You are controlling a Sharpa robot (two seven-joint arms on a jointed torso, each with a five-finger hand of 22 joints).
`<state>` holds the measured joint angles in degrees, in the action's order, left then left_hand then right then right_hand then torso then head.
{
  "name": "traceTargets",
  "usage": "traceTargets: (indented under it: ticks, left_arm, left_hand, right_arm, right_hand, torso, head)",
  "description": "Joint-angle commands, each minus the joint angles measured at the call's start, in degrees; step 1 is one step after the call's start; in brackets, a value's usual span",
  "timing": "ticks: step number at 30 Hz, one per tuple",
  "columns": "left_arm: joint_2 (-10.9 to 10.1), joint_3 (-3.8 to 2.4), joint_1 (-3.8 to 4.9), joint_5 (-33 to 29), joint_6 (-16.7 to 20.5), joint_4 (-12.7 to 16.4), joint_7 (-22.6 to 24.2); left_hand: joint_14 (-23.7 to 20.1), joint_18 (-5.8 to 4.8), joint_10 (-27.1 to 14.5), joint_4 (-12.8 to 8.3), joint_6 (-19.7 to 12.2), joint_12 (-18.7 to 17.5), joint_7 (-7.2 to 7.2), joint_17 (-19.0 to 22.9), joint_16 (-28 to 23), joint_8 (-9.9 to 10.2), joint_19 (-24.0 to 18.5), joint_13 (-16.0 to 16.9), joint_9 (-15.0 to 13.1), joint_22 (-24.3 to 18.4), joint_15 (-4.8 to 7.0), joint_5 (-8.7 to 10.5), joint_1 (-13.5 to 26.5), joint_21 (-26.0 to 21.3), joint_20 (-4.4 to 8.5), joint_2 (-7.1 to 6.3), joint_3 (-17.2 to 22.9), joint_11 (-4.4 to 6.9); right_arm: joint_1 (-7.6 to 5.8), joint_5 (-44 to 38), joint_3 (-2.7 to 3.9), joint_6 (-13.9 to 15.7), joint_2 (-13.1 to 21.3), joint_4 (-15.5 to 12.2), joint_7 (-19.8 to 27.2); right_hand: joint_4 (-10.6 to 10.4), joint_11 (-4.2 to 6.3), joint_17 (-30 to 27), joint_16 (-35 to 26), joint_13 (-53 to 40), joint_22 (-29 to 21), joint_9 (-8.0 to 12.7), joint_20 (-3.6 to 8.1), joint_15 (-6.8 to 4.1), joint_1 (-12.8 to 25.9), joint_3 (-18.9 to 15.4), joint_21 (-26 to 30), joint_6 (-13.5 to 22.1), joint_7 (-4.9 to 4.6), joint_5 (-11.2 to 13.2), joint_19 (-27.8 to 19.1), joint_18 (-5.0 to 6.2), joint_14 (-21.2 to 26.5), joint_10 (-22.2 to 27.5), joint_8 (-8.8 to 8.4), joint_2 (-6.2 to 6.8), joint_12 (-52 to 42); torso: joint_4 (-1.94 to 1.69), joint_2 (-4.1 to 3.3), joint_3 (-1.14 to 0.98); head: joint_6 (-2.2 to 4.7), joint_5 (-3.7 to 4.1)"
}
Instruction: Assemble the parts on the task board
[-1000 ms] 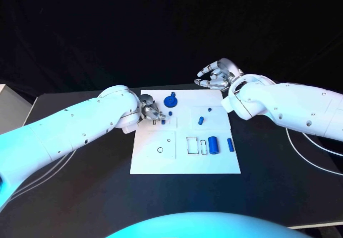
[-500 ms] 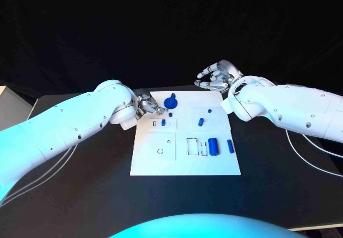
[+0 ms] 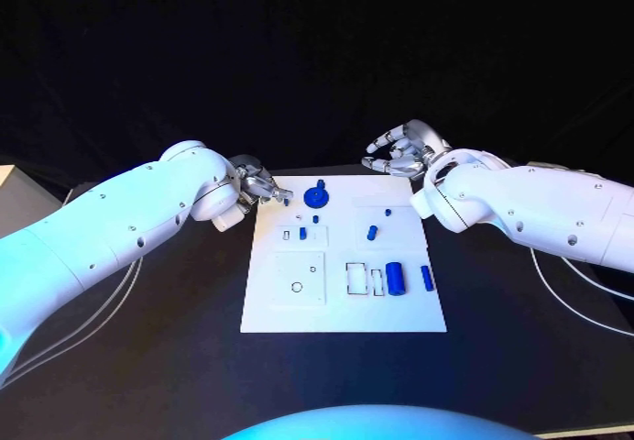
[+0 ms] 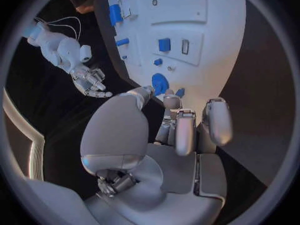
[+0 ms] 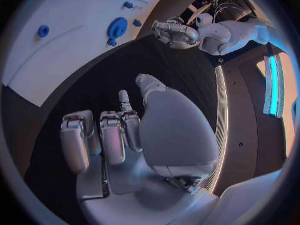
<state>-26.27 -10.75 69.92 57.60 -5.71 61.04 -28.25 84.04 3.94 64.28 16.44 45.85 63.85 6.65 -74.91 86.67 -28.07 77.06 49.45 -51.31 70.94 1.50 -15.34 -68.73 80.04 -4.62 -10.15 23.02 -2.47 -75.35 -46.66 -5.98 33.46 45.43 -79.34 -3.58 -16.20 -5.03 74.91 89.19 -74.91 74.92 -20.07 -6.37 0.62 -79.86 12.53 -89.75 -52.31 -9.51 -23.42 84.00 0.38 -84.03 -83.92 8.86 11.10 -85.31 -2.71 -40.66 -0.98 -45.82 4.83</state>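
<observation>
The white task board (image 3: 344, 307) lies mid-table. On it are a round blue part (image 3: 316, 194) at the back, small blue parts (image 3: 302, 233) (image 3: 373, 232) in the middle, and two blue cylinders (image 3: 394, 275) at the right. My left hand (image 3: 257, 191) hovers over the board's back left corner with its fingers loosely curled and nothing in them. In the left wrist view its thumb (image 4: 144, 92) points toward the round part (image 4: 159, 82). My right hand (image 3: 403, 151) hangs behind the board's back right corner, also holding nothing (image 5: 125, 130).
The black table (image 3: 158, 367) spreads around the board. A pale box (image 3: 6, 179) stands at the table's far left edge. Thin cables (image 3: 574, 293) trail on the right side under my right arm.
My left hand has drawn back toward the board's back left corner, its fingertips still over the board. The small blue part it was over stays on the board. My right hand has barely moved.
</observation>
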Motion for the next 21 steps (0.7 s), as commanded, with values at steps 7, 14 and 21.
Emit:
traceTargets:
  ticks: [7,14,21]
  left_arm:
    - [2.29,-0.17,0.83,3.93,1.62,-5.59,2.69]
    - [4.1,-0.18,1.12,5.35,2.08,-9.28,2.83]
    - [5.13,-0.16,1.36,5.02,1.13,-11.15,2.73]
  left_hand:
    - [3.41,0.53,-0.72,0.28,-0.66,-0.14,0.96,-8.94,-0.34,1.74,-0.5,-0.65,2.03,-0.14,-0.99,0.12,1.51,-0.36,-0.63,-1.04,-0.98,-0.69]
    - [3.46,0.52,-0.6,0.34,-0.47,0.18,1.0,-9.06,-0.23,2.0,-0.38,-0.6,2.66,0.02,-1.09,0.21,2.61,-0.29,-0.78,-1.01,-1.81,-0.77]
    - [3.55,0.46,-0.18,0.33,-0.14,0.68,0.91,-9.23,-0.09,1.97,-0.18,-0.14,2.93,0.3,-1.08,0.23,3.2,-0.14,-0.81,-0.82,-2.25,-0.72]
  right_arm:
    - [-0.07,-0.81,0.04,-0.09,0.39,-0.57,0.39]
    - [-0.24,-0.98,0.07,-0.01,0.53,-0.99,0.39]
    - [-0.38,-1.11,0.08,0.07,0.55,-1.08,0.36]
  right_hand:
    - [-0.12,0.43,13.08,-0.12,-11.33,15.08,-0.09,0.37,-0.4,0.5,0.35,-0.25,0.38,0.05,-0.24,6.0,-0.38,-5.46,-1.8,0.24,0.13,-0.24]
    - [-0.12,0.43,13.08,-0.12,-11.33,15.08,-0.09,0.37,-0.4,0.5,0.35,-0.25,0.38,0.05,-0.24,6.0,-0.38,-5.46,-1.8,0.24,0.13,-0.24]
    - [-0.12,0.43,13.08,-0.12,-11.33,15.08,-0.09,0.37,-0.4,0.5,0.35,-0.25,0.38,0.05,-0.24,6.0,-0.38,-5.46,-1.8,0.24,0.13,-0.24]
  torso:
    - [0.09,-0.75,0.0]
    - [0.3,-1.36,0.04]
    - [0.4,-1.86,-0.06]
  head:
    - [1.49,-0.8]
    - [2.02,-0.88]
    - [2.2,-0.92]
